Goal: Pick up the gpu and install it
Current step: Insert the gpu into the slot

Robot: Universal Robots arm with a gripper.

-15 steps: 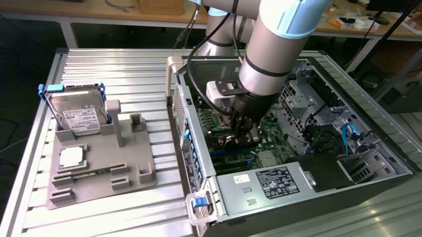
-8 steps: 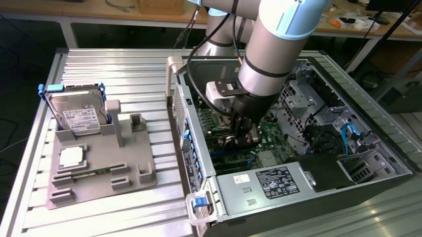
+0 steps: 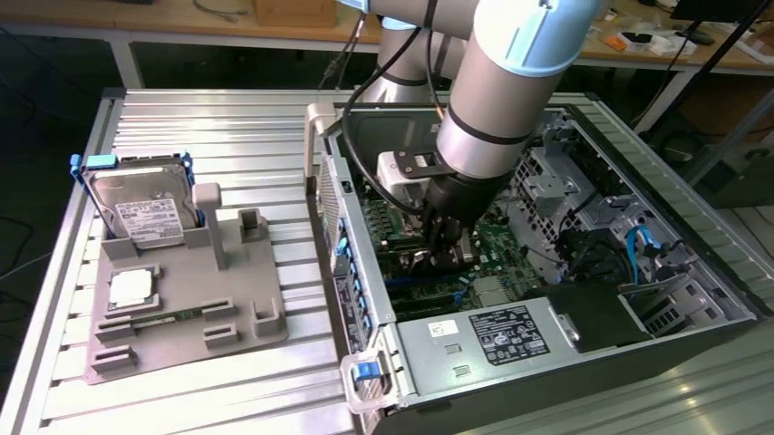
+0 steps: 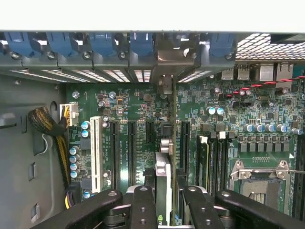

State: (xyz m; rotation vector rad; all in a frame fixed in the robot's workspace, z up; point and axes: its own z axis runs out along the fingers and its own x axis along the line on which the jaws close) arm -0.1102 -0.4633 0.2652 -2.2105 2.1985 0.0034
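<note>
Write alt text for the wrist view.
The tool grips the gpu edge-on, standing over the black expansion slots of the green motherboard. Blue clips line the case wall beyond; an empty CPU socket lies nearby.

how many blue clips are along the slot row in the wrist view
5 blue clips: four in a row on one side of the gpu, one beyond it. The gpu may hide another.
</note>
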